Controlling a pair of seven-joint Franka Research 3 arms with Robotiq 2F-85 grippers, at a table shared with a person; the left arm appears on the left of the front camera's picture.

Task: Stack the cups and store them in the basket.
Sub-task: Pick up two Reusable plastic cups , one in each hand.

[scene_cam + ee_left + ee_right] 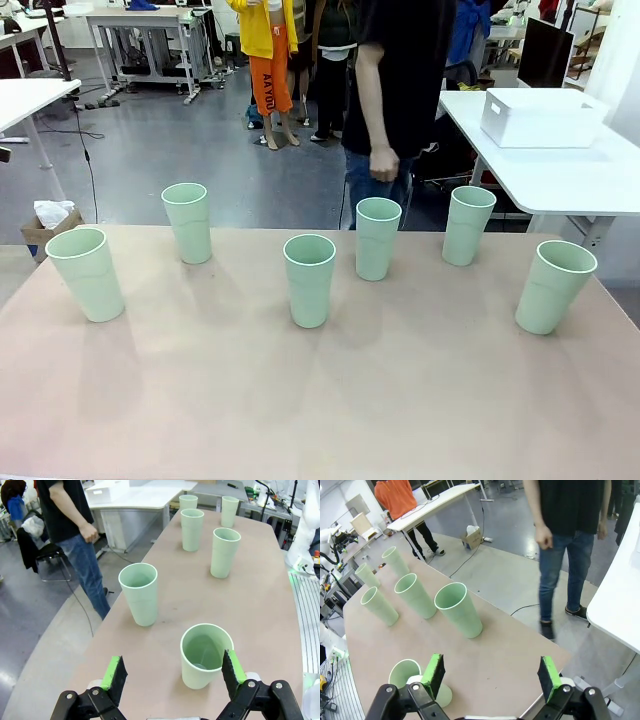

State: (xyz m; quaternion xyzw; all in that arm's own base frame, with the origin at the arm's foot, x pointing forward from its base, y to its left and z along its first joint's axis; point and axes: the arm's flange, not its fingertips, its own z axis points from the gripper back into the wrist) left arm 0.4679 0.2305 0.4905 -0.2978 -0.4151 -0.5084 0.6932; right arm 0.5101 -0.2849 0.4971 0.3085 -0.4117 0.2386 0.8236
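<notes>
Pinkish-beige laminate tops the table (330,400), and six tall, tapered, pale mint-green plastic cups (309,280) stand upright on it, well apart in a loose row. Nearest me, the left gripper (173,672) hovers with its jaws spread wide and empty. The end cup (206,655) sits just ahead, closer to one green pad than the other. The right gripper (492,674) is likewise spread and holds nothing, and the opposite end cup (415,680) is partly cut off behind one finger. Beyond the far edge stands a person in a black top (400,80), one hand (383,162) hanging. Farther right, the white rectangular plastic basket (543,118) rests on a separate white table (600,180), well away. I reckon an off-centre descent could clip a thin rim and topple a light cup, and the long carry invites a slip. The basket's inside is hidden.
</notes>
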